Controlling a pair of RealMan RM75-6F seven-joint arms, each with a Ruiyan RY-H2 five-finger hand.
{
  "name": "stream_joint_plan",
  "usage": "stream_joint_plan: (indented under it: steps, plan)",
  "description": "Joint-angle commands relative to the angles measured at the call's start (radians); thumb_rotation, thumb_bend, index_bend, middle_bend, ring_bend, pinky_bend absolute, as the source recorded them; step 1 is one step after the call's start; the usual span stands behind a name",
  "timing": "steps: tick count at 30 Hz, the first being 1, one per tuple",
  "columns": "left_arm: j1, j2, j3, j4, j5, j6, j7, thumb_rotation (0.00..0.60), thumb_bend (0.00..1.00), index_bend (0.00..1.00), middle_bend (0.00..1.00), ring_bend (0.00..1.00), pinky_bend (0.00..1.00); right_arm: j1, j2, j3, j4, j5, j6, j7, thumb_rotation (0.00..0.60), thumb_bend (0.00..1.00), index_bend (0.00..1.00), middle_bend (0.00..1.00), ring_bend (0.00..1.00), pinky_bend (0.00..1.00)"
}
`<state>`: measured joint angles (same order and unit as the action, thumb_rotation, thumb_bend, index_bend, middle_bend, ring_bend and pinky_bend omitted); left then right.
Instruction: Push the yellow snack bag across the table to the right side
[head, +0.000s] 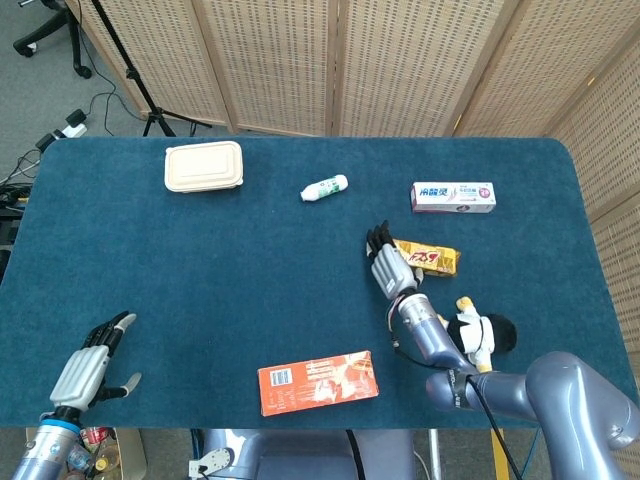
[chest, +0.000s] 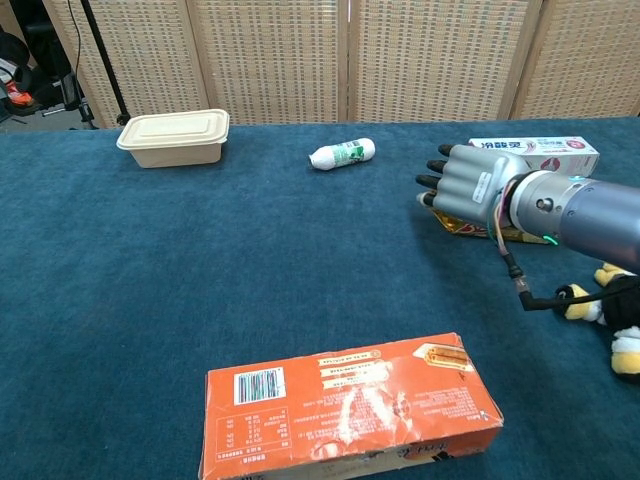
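Observation:
The yellow snack bag (head: 428, 258) lies flat on the blue table, right of centre; in the chest view only its lower edge (chest: 462, 229) shows behind the hand. My right hand (head: 386, 264) (chest: 464, 184) stands on edge with its fingers straight and together, pressed against the bag's left end and holding nothing. My left hand (head: 92, 365) hovers at the table's near left corner, fingers spread and empty; the chest view does not show it.
A toothpaste box (head: 453, 196) (chest: 533, 156) lies just beyond the bag. A plush penguin (head: 476, 333) sits near the front right. An orange carton (head: 318, 381) (chest: 350, 408) lies at the front, a white bottle (head: 324, 187) and a beige lidded container (head: 204, 165) at the back.

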<state>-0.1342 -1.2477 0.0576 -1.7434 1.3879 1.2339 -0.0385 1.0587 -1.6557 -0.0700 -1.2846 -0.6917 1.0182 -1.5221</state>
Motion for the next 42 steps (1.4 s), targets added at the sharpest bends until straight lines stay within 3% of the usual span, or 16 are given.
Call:
stream_joint_plan:
  steps: [1,30,38,42]
  plan:
    - [0.000,0.003,-0.001,-0.003,0.000,0.001,-0.004,0.600,0.32,0.00,0.00,0.00,0.01,-0.007,0.010,-0.007,-0.012,0.019,0.010,-0.014,0.600,0.26,0.07,0.00,0.00,0.08]
    - [-0.001,0.005,-0.003,-0.007,-0.004,-0.005,-0.014,0.600,0.32,0.00,0.00,0.00,0.01,-0.060,0.056,-0.046,0.005,0.055,0.024,-0.006,0.600,0.26,0.08,0.00,0.00,0.08]
    - [-0.001,0.006,-0.003,-0.010,0.000,-0.002,-0.016,0.600,0.32,0.00,0.00,0.00,0.01,-0.064,0.068,-0.044,-0.014,0.049,0.032,-0.003,0.600,0.26,0.08,0.00,0.00,0.08]
    - [-0.001,0.006,-0.004,-0.008,-0.002,-0.002,-0.014,0.600,0.32,0.00,0.00,0.00,0.01,-0.036,0.076,-0.010,-0.050,0.033,0.053,-0.015,0.600,0.26,0.08,0.00,0.00,0.08]
